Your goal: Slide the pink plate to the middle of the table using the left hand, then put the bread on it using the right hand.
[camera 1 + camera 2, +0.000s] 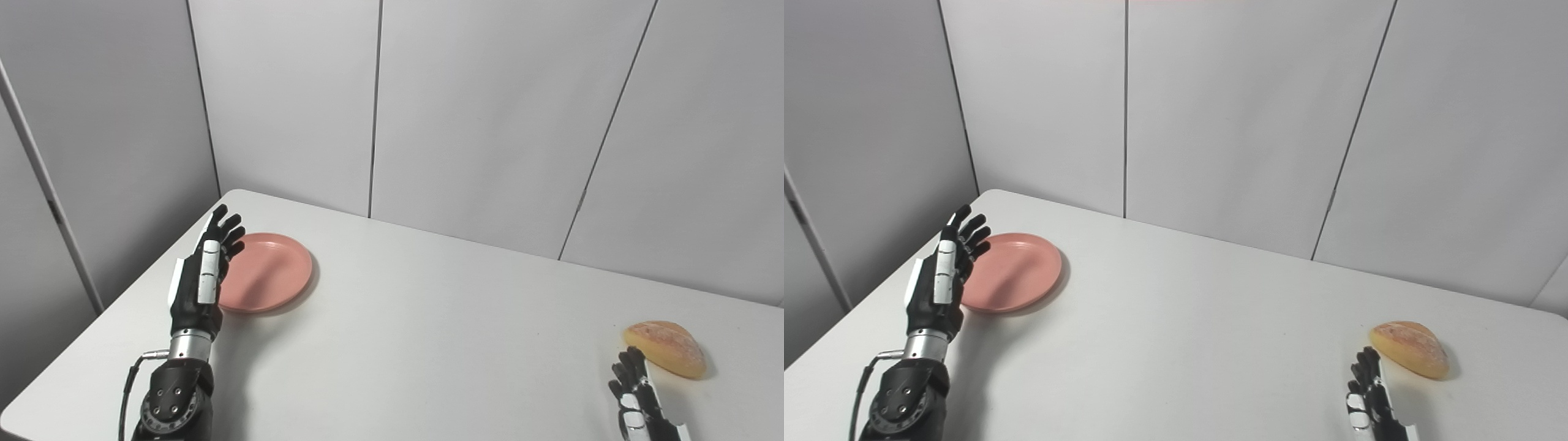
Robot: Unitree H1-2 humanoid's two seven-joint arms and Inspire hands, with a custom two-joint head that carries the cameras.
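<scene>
My left hand (pixel 205 275), fingers spread, grips nothing beside the pink plate (pixel 269 272) at frame left — a careless push could tip its rim; right hand (pixel 637 398) open by the bread (pixel 667 348).

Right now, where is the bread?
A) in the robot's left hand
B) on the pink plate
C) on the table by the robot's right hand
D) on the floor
C: the bread lies on the table just beyond the right hand, far from the pink plate, which sits by the open left hand.
</scene>
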